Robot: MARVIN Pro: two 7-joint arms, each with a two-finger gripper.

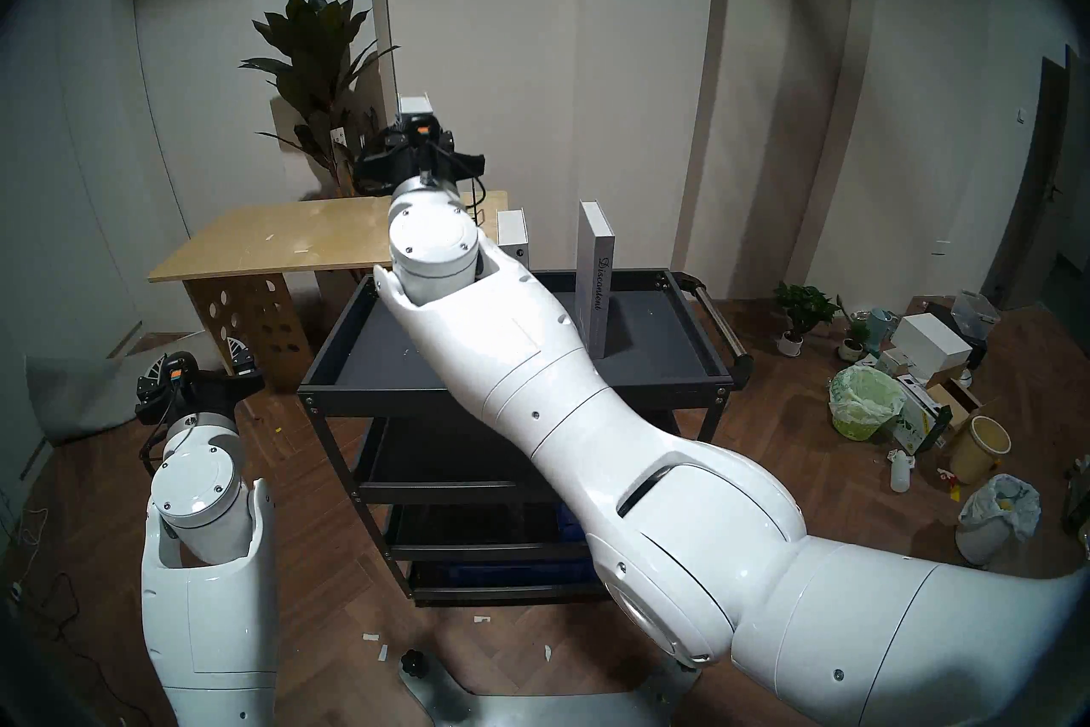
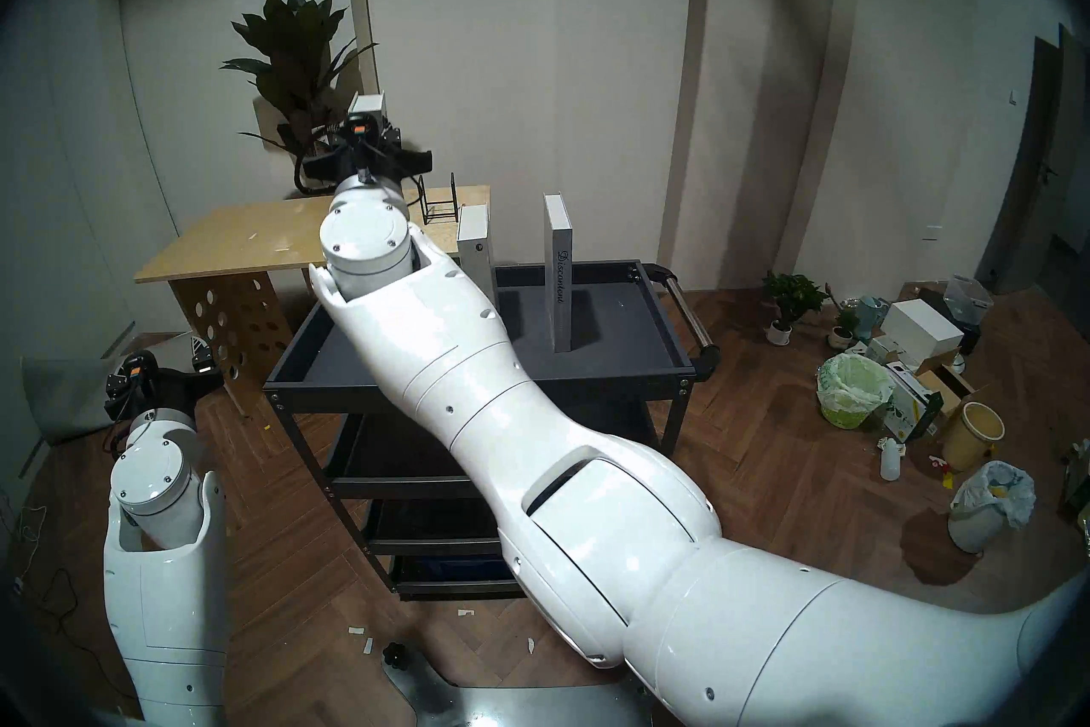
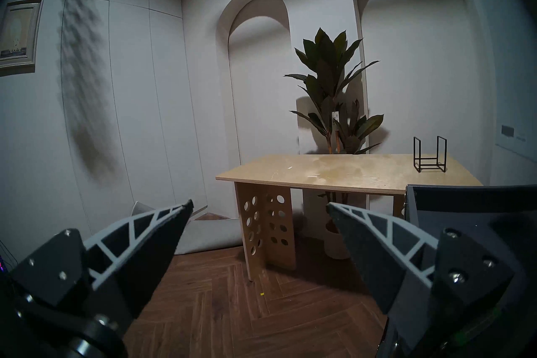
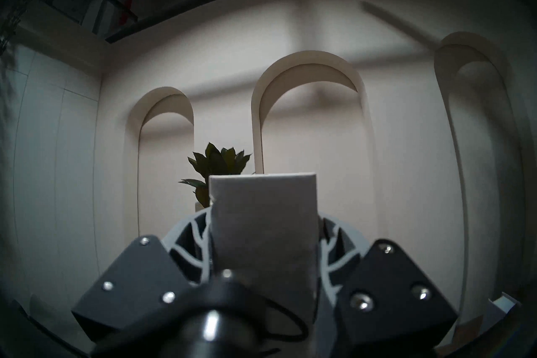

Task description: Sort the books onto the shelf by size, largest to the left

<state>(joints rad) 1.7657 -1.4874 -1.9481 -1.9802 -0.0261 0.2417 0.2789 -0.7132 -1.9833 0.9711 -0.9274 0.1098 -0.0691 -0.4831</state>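
Note:
My right gripper (image 1: pixel 416 141) is shut on a white book (image 1: pixel 416 105) and holds it upright, high above the cart's back left corner. In the right wrist view the book (image 4: pixel 263 232) fills the gap between the fingers (image 4: pixel 189 235), and its spine text is not visible. The greyish "Discontent" book (image 1: pixel 597 283) stands upright on the shelf (image 1: pixel 413 354), the cart's dark grey top tray, right of centre. Another white book (image 1: pixel 513 236) stands near the middle of the tray, partly hidden by my right arm. My left gripper (image 3: pixel 258 209) is open and empty, low and left of the cart.
A light plywood table (image 1: pixel 283 236) stands behind the cart's left side, with a small black wire rack (image 3: pixel 430 157) on it. A tall plant (image 1: pixel 312 77) stands behind the table. The cart's handle (image 1: pixel 716 318) sticks out to the right. Bins, boxes and pots (image 1: pixel 920 401) litter the floor at right.

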